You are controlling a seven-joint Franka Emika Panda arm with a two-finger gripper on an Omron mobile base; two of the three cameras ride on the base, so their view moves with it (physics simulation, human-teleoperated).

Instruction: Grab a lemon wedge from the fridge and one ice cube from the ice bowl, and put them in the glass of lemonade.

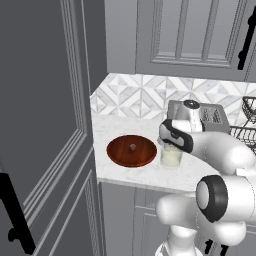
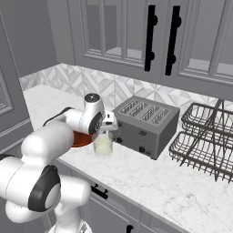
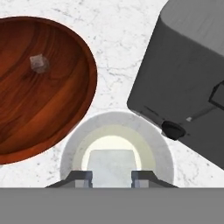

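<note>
My gripper (image 3: 111, 177) hangs straight over the glass of lemonade (image 3: 70, 148), shut on a pale grey ice cube (image 3: 111, 162) held between its fingertips just above the yellowish liquid. The glass (image 1: 170, 156) (image 2: 102, 146) stands on the marble counter, right of the ice bowl (image 1: 116, 150) (image 2: 81, 139). That reddish-brown wooden bowl (image 3: 48, 113) holds another ice cube (image 3: 39, 64) (image 1: 132, 147) near its middle. In the base views the gripper (image 1: 170, 146) (image 2: 105, 130) points down into the glass's mouth. The lemon wedge and the fridge are out of view.
A dark grey toaster (image 2: 145, 122) (image 1: 200, 115) (image 3: 188, 83) stands close behind and right of the glass. A black wire dish rack (image 2: 205, 141) sits further right. A tall grey panelled cabinet (image 1: 45, 125) walls the counter's left end; upper cabinets (image 2: 159, 41) hang overhead.
</note>
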